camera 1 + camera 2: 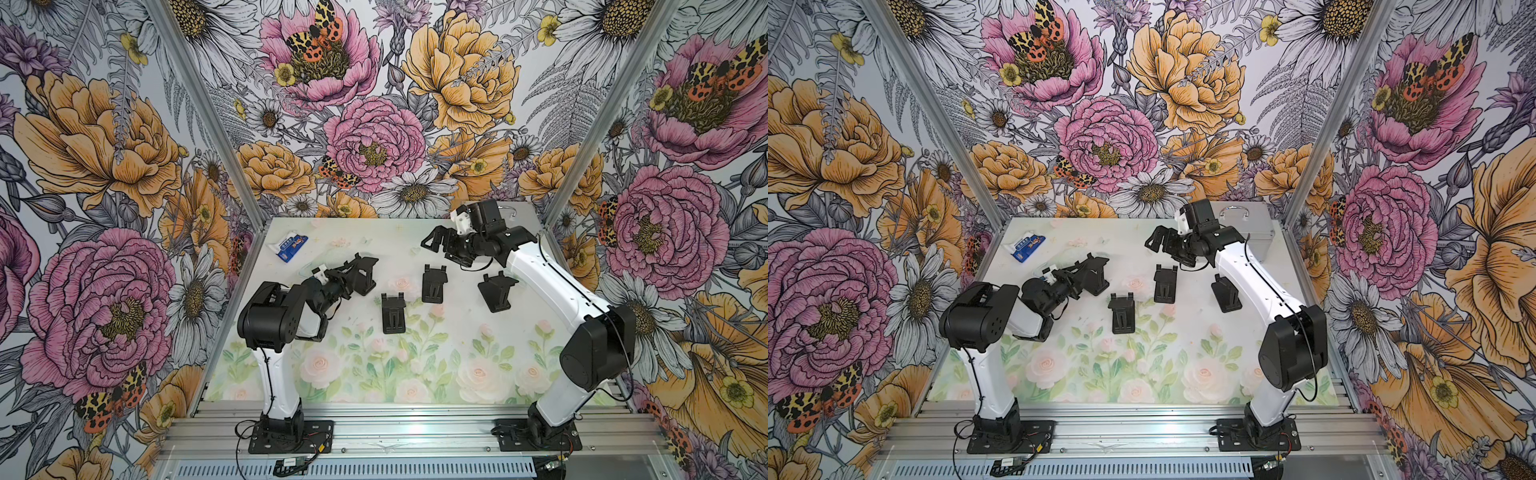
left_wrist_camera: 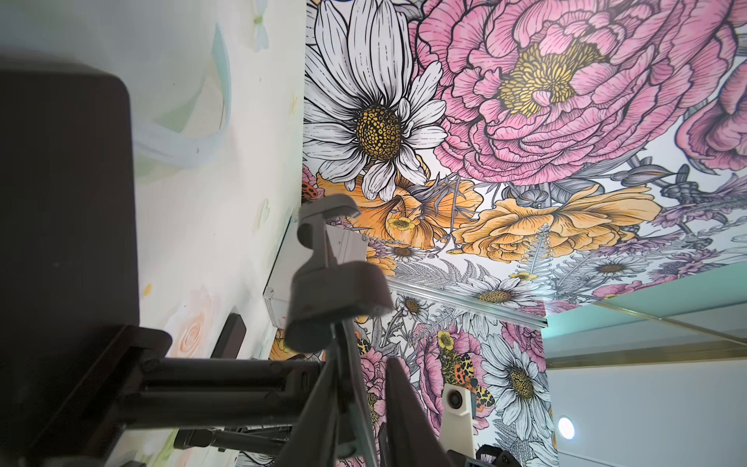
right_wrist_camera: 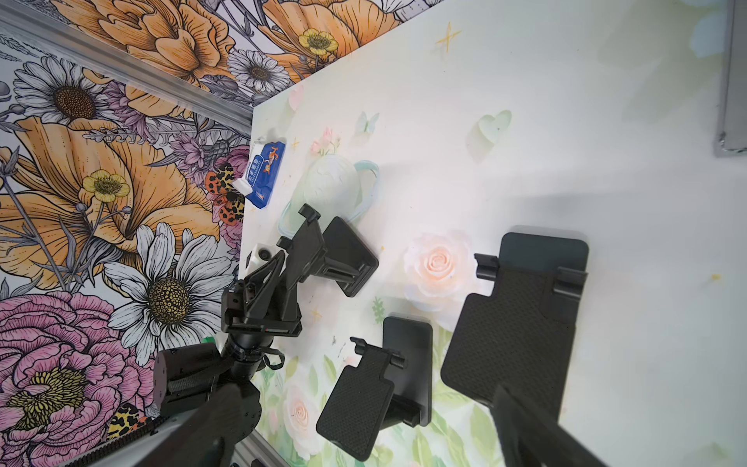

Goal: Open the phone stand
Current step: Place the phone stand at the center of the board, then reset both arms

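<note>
Black plastic on a pale, rose-printed tabletop [image 1: 415,374]: four phone stands between two white-and-black arms. The left arm [image 1: 278,382] reaches toward the far left of the tabletop, the right arm [image 1: 540,270] toward its far middle. An unfolded stand [image 1: 362,275] sits at the left, cradle plate raised off its base, with the left hand [image 1: 347,284] right at that plate. Its fingers show only a narrow gap in the left wrist view, and whether they grip cannot be told. The near stand [image 1: 393,313] and the far stand [image 1: 434,284] sit unfolded mid-tabletop, long axes running near to far, hooks at the far end. The far one lies just nearward of the right hand [image 1: 440,249], which hangs wide and empty, so that arm is judged the nearer. A fourth stand [image 1: 497,291] rests beside the right arm. A blue packet [image 1: 292,246] lies far left.
</note>
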Available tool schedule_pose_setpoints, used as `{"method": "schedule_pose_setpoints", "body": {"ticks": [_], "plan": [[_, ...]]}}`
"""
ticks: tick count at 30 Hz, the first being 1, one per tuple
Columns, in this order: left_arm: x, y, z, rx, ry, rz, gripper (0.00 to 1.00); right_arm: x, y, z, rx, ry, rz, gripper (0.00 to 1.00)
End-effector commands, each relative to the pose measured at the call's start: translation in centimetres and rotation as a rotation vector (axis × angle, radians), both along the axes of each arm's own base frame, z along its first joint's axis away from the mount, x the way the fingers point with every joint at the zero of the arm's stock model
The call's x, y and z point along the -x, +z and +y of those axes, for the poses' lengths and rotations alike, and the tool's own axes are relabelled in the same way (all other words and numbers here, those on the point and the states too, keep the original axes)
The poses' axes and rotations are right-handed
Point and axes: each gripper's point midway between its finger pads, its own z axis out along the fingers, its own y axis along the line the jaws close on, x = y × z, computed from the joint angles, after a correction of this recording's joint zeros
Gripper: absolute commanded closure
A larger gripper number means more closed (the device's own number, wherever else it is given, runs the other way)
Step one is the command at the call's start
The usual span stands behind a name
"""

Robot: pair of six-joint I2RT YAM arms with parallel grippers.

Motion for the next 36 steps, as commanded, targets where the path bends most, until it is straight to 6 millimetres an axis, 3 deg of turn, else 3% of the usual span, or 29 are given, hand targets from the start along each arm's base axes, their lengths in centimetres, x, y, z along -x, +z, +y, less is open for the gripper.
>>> {"method": "schedule_pose_setpoints", "body": {"ticks": [1, 11, 17, 21, 26, 32, 36], "plan": [[0.1, 0.3, 1.2, 0.003, 0.037, -0.024, 0.67, -0.1, 1.7, 0.1, -0.01, -0.004, -0.06, 0.01], [2.7, 0.7, 2.1, -0.009, 0.022, -0.015, 0.36, -0.3, 1.8, 0.0, -0.004, -0.007, -0.067, 0.01], [5.3, 2.8, 2.2, -0.058, -0.037, -0.069, 0.23, -0.6, 2.7, -0.3, -0.002, -0.018, -0.092, 0.01], [7.0, 4.0, 1.2, -0.196, -0.106, -0.083, 0.18, -0.1, 3.1, -0.4, -0.006, -0.01, -0.1, 0.01], [9.5, 6.9, -0.1, -0.517, -0.205, -0.115, 0.06, 0.8, 3.2, -1.2, 0.027, -0.01, -0.119, 0.01], [13.2, 9.2, 1.8, -0.88, -0.228, -0.138, 0.01, 1.3, 3.0, -4.5, 0.201, -0.078, -0.171, 0.01], [15.2, 9.7, 4.7, -1.117, -0.154, -0.123, 0.01, 1.8, 2.1, -9.1, 0.402, -0.212, -0.222, 0.01]]}}
